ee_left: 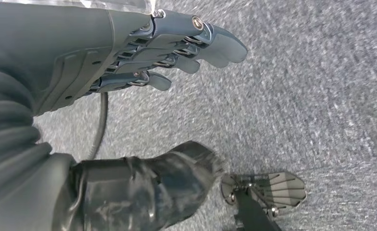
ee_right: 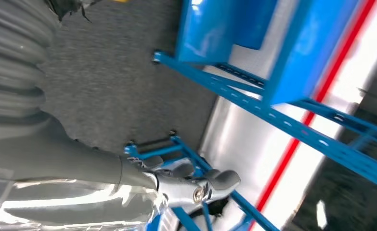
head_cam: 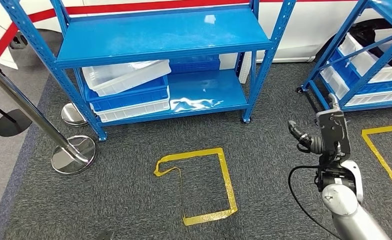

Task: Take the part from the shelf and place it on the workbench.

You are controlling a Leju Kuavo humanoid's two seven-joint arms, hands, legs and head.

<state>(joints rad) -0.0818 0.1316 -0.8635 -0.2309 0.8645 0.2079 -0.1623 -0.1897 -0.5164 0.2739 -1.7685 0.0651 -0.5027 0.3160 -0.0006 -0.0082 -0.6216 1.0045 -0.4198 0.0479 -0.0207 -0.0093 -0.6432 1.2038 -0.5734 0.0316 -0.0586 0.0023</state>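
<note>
Nearest, right hand raised over the grey carpet, fingers loosely apart, grasping nothing, likely readied for a reach. Left hand hanging low toward the floor, fingers extended, released. Beyond, yellow tape outline on the carpet, probably a standing mark. Farther, blue shelf with stacked bins on its lower level; the part itself cannot be told apart there.

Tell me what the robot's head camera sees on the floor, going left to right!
Shiny round stanchion base → yellow tape outline → robot's right hand → another yellow tape outline at the right edge.
</note>
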